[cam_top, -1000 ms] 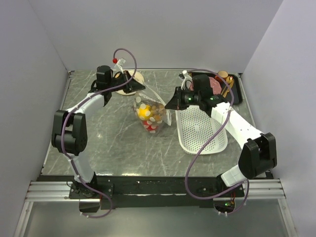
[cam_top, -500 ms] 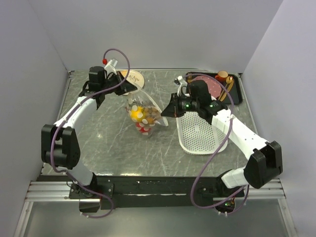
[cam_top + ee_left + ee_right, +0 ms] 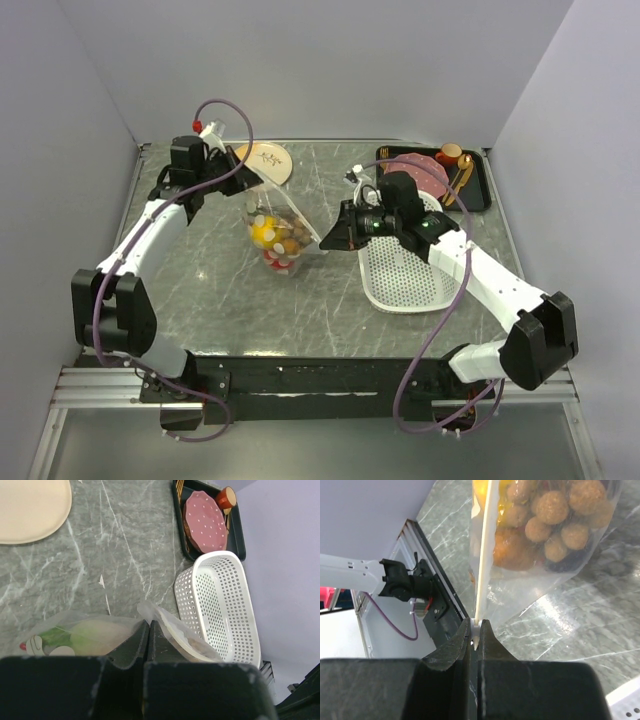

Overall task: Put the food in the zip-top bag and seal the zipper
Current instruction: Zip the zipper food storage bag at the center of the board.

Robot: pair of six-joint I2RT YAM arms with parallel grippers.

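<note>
Mid-table, between my 2 arms: zip-top bag (image 3: pixel 300 232) hangs, food (image 3: pixel 264 232) bunched inside | zipper (image 3: pixel 482 555) up top, long axis far-left to near-right | left gripper (image 3: pixel 149 628) clamped on bag edge, right gripper (image 3: pixel 476 628) clamped on zipper end.

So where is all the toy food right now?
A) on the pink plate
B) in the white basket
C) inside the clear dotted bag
C: the yellow fruit and brown nuts show through the clear dotted bag.
</note>
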